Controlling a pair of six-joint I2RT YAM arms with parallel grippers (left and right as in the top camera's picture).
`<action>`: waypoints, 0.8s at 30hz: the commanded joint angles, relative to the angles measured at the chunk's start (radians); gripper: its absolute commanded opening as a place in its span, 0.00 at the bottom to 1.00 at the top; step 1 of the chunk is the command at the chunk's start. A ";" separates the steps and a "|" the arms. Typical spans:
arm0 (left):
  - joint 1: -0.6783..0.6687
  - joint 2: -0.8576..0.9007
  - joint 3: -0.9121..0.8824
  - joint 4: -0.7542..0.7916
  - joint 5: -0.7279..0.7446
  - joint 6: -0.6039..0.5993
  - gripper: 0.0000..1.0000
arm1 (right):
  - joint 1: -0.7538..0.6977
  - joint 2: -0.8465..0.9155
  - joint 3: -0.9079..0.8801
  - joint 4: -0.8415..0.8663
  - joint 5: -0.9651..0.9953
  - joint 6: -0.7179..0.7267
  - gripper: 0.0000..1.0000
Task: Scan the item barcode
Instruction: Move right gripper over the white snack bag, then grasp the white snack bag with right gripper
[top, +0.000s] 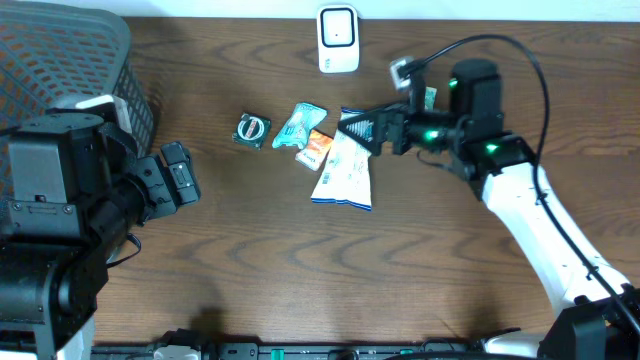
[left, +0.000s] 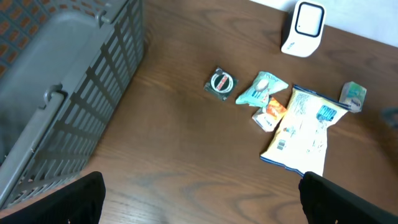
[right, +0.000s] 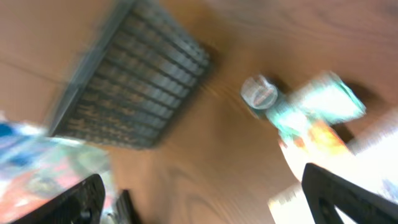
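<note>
1. Right tool (top: 366, 130): jaws spread, empty, over the top end of the white snack bag (top: 343, 175), which lies flat on the bench (top: 300, 260) near the barcode scanner (top: 338, 38).
2. Left tool (top: 180, 180): spread wide, empty.
3. Risk: the orange packet (top: 318, 150) touches the bag, so closing could pinch both.
4. Risk: a flat film bag may slip, or its barcode may face away from the scanner.

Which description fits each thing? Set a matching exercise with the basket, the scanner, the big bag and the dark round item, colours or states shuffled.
Things:
1. basket
2. scanner
3. big bag
4. dark round item

Descriptions:
A. white and blue, lying flat
B. grey, lattice walls
C. dark green, ring on its face
D. white, standing upright

Pairs: 1-B; 2-D; 3-A; 4-C
</note>
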 joint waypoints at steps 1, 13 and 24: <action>0.002 -0.002 0.007 -0.003 -0.005 0.002 0.98 | 0.030 0.005 0.011 -0.097 0.397 0.011 0.95; 0.002 -0.002 0.007 -0.003 -0.005 0.002 0.98 | 0.053 0.008 0.003 -0.233 0.526 0.045 0.99; 0.002 -0.002 0.007 -0.003 -0.005 0.002 0.98 | 0.051 0.199 -0.011 -0.135 0.485 0.046 0.92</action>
